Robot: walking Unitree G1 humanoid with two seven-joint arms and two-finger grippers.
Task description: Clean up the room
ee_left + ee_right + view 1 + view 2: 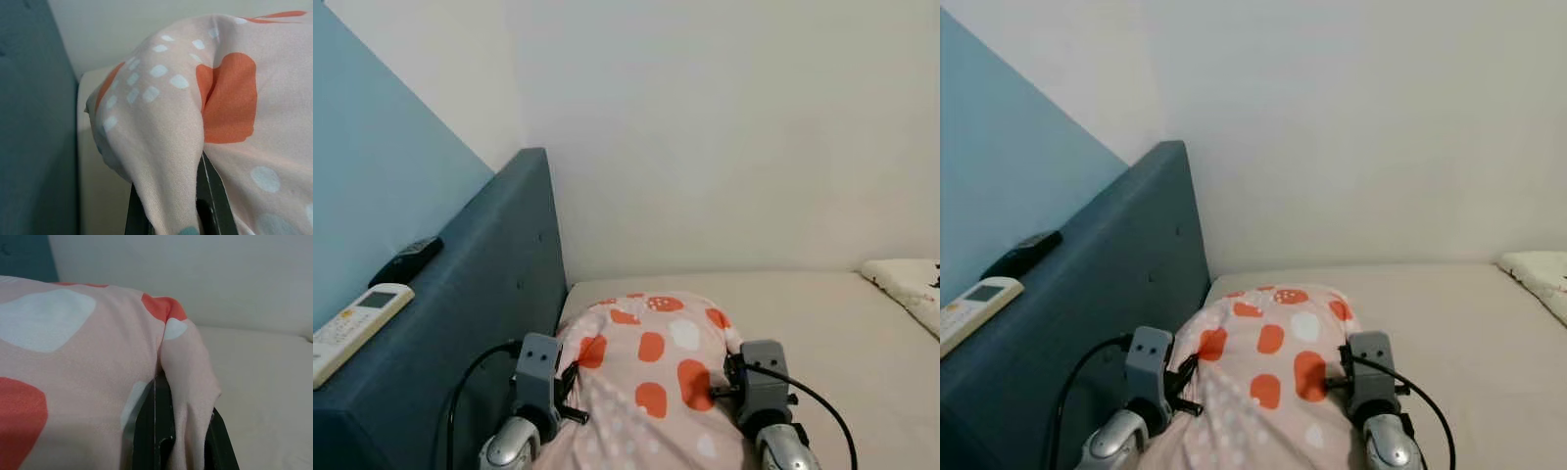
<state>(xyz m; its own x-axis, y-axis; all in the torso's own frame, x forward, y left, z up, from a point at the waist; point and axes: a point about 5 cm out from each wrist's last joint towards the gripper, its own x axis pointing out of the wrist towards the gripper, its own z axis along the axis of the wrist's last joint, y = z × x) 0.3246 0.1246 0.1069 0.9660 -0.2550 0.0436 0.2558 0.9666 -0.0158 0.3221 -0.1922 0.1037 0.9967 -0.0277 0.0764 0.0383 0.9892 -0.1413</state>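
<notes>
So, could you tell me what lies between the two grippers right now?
The pink spotted pillow spans the stretch in the left eye view, left gripper and right gripper each pinching a side.

No readable text; white remote (352, 328) display and buttons too small.

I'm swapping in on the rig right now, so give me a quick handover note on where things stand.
Left claw: shut on the pink pillow, at its left edge.
Right claw: shut on the pillow's right edge.
Pillow is held up over the bed, near the blue headboard.
Two remotes, white and black, lie on the headboard's top.
Done: pillow gripped. Left: set it down at the head of the bed, probably.
</notes>
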